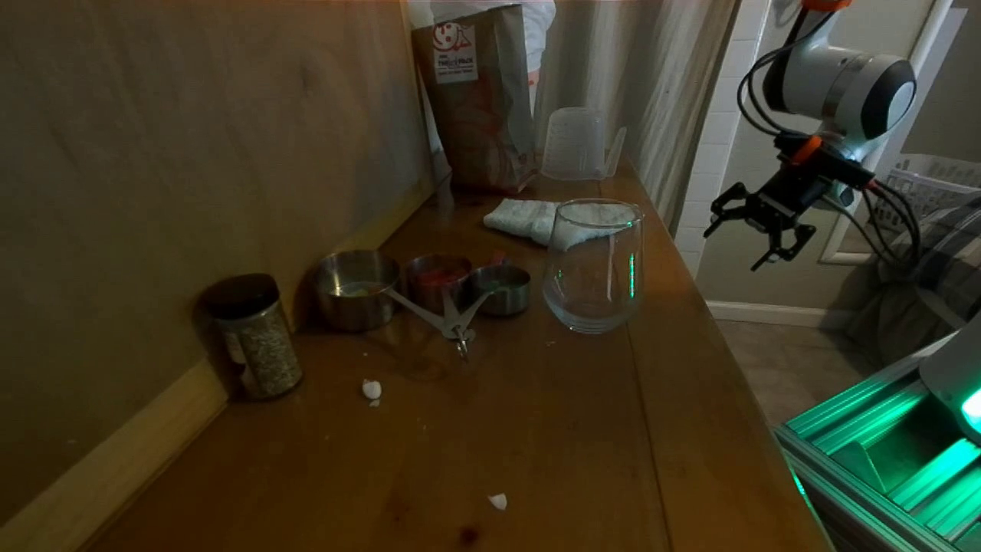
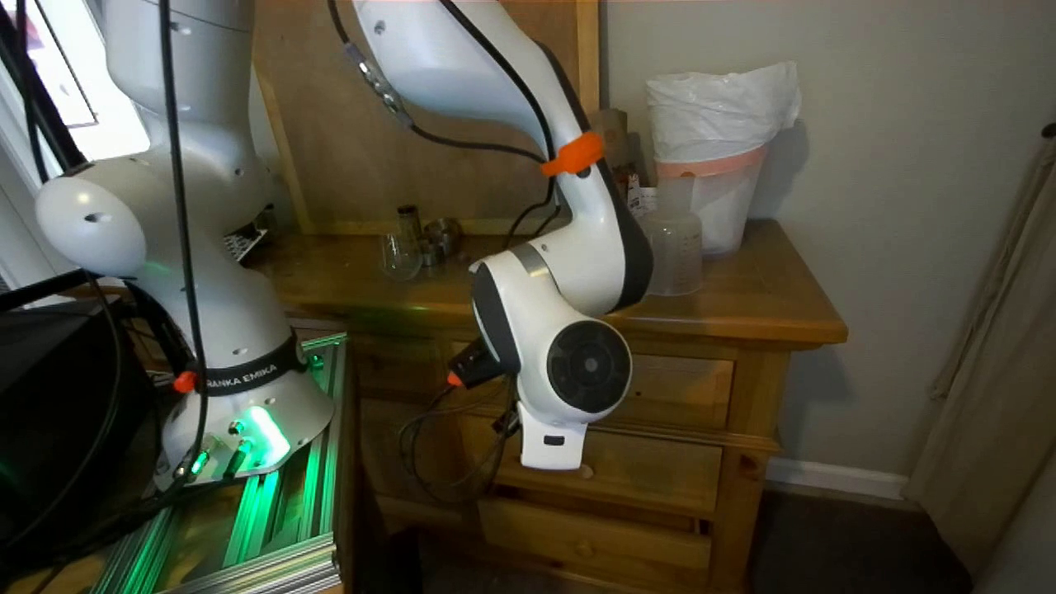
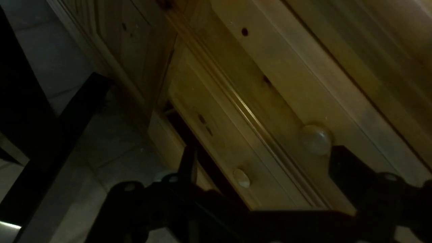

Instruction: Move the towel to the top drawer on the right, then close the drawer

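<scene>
Towel [image 1: 521, 218] lies partly behind 1 clear glass [image 1: 592, 287]; the hand [image 1: 732, 249] hangs, jaws apart.

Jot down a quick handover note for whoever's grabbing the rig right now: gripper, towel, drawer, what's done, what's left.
Gripper: open, holding nothing, facing the dresser drawers.
Towel: lying on the dresser top, partly behind the clear glass in an exterior view.
Top right drawer: looks shut, though partly hidden. Bottom drawer, same column, stands ajar.
Done: no step shows as done; towel not yet in the drawer.
Left: probably open the top right drawer, put the towel in, close it.
</scene>
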Motion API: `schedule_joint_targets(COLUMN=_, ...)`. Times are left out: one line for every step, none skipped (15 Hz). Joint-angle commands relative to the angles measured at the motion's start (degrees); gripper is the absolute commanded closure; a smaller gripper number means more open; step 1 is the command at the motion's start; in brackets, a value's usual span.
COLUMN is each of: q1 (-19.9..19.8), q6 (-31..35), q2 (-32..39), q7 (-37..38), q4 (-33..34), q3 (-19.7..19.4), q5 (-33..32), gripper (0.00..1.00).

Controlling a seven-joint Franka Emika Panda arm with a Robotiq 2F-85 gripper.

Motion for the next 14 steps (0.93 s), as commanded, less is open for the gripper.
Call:
schedule_joint_targets(q1=-1.14, q6=-2.31, q2=7.80, q7=-0.98, q4=5.96, q3=2.49, q5=4.09, gripper=0.00)
schedule_joint_targets(q1=-0.91, q6=-2.14, q2=9.25, q7=-0.70, q4=7.03, q3=2.80, q5=4.42, gripper=0.00)
schedule_joint_targets(q1=-0.69, q6=-1.94, q2=10.62, q7=-0.70, q4=8.07, q3=2.97, q5=4.54, gripper=0.00)
schedule_joint_targets(q1=0.34, q6=-0.92, q2=7.22, q7=-0.12, q4=4.89, q3=1.86, q5=2.97, gripper=0.00)
schedule_joint_targets(q1=0.36, q6=-0.94, q2=8.58, q7=-0.12, q4=5.91, q3=2.14, q5=3.17, gripper=0.00)
schedule_joint_targets(q1=0.36, q6=-0.96, q2=9.54, q7=-0.12, q4=6.64, q3=2.30, q5=3.24, gripper=0.00)
schedule_joint_targets(q1=0.34, q6=-1.00, q2=10.11, q7=-0.12, q4=7.15, q3=2.34, q5=3.25, gripper=0.00)
schedule_joint_targets(q1=0.32, q6=-1.02, q2=10.36, q7=-0.11, q4=7.36, q3=2.35, q5=3.26, gripper=0.00)
schedule_joint_targets(q1=0.32, q6=-1.03, q2=10.38, q7=-0.11, q4=7.45, q3=2.35, q5=3.27, gripper=0.00)
schedule_joint_targets(q1=0.31, q6=-1.05, q2=10.38, q7=-0.11, q4=7.51, q3=2.35, q5=3.28, gripper=0.00)
schedule_joint_targets(q1=-0.58, q6=-2.85, q2=11.03, q7=-0.34, q4=8.25, q3=2.56, q5=3.35, gripper=0.00)
schedule_joint_targets(q1=-1.79, q6=-4.96, q2=12.37, q7=-0.64, q4=9.51, q3=2.84, q5=3.86, gripper=0.00)
schedule_joint_targets(q1=-2.76, q6=-6.43, q2=13.31, q7=-1.40, q4=10.36, q3=3.19, q5=5.07, gripper=0.00)
schedule_joint_targets(q1=-3.51, q6=-8.90, q2=14.38, q7=-1.62, q4=11.48, q3=3.30, q5=5.04, gripper=0.00)
